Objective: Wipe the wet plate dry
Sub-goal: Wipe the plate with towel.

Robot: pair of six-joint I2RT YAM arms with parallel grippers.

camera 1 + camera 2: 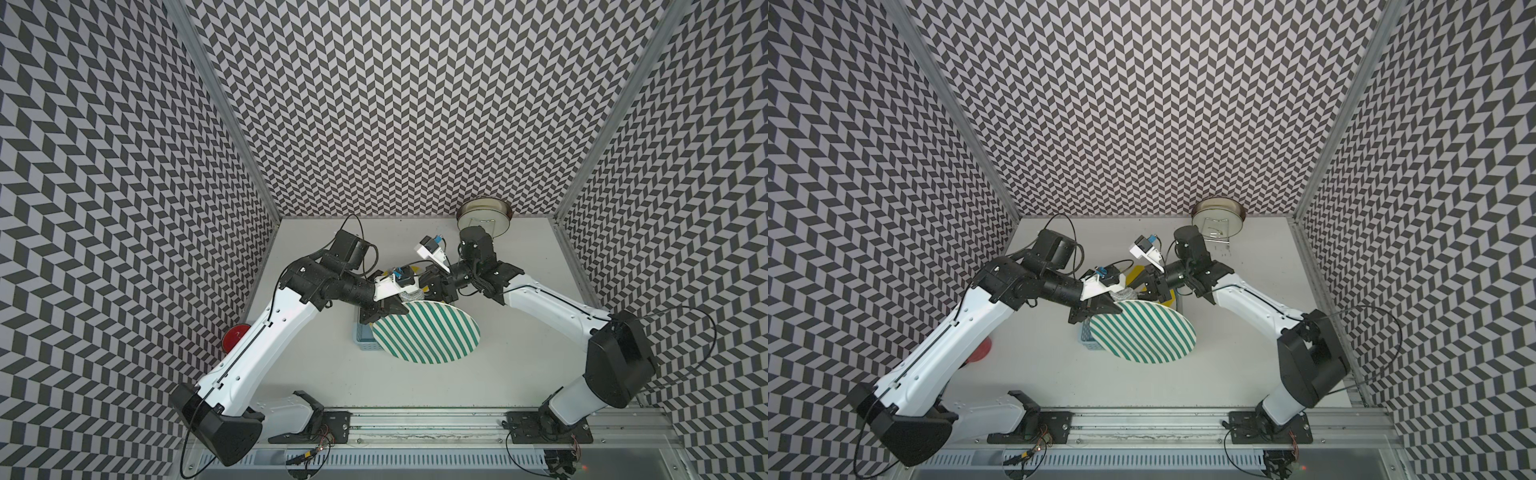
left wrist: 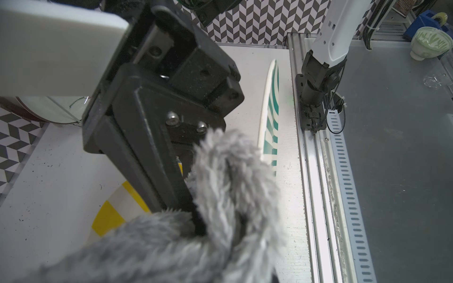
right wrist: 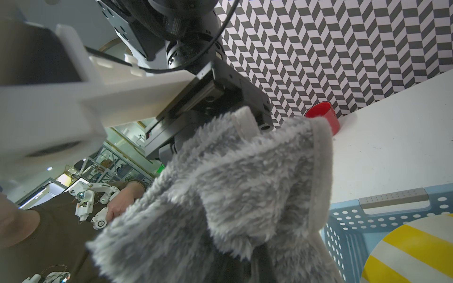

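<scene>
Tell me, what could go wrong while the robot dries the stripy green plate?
1. The left gripper pinches the green striped plate only at its rim, and the plate looks lifted. A hard wipe could tip it or make it slip and drop.
2. The right gripper holds the grey cloth very near the left gripper. They might bump, or the cloth could snag.
3. The yellow striped plate in the blue basket sits close below, so a falling plate might hit it.

red cup (image 1: 235, 337), blue basket (image 1: 365, 341), metal bowl (image 1: 482, 203)

Green-striped plate (image 1: 426, 332) over blue basket (image 1: 365, 340)
</scene>
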